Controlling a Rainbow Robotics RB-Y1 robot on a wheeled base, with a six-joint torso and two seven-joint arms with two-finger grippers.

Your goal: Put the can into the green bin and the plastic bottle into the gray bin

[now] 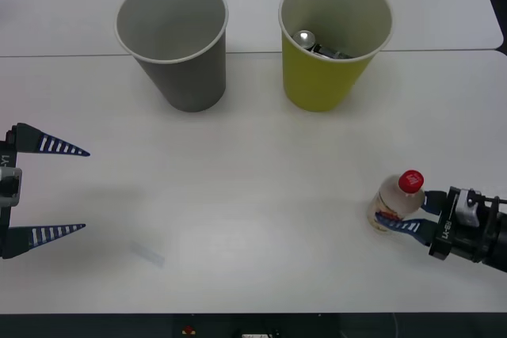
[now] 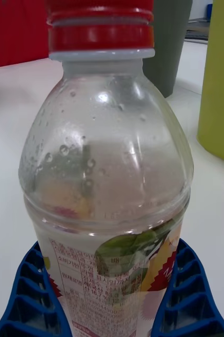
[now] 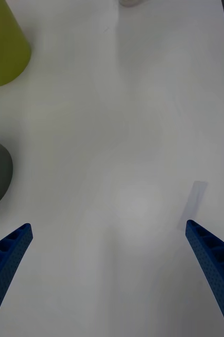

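Blue ribbed fingers point(image 2: 185, 295) of the right gripper point(image 1: 405, 213) flank the lower label of the small clear plastic bottle with a red screw cap point(image 1: 396, 200), which stands upright on the white table point(image 1: 253, 219) near its right front; the pads look pressed against the label, though contact on both sides is hard to confirm, so I judge this a low grasp meant to keep the bottle vertical for lifting. Across the table stands the large gray tapered bin point(image 1: 178, 45), its destination, and beside it the yellow-green tapered bin point(image 1: 331, 45), where the small silver-topped can point(image 1: 305, 38) already lies inside. Waiting at the left edge, the left gripper point(image 1: 67, 189) hangs spread wide, holding nothing.
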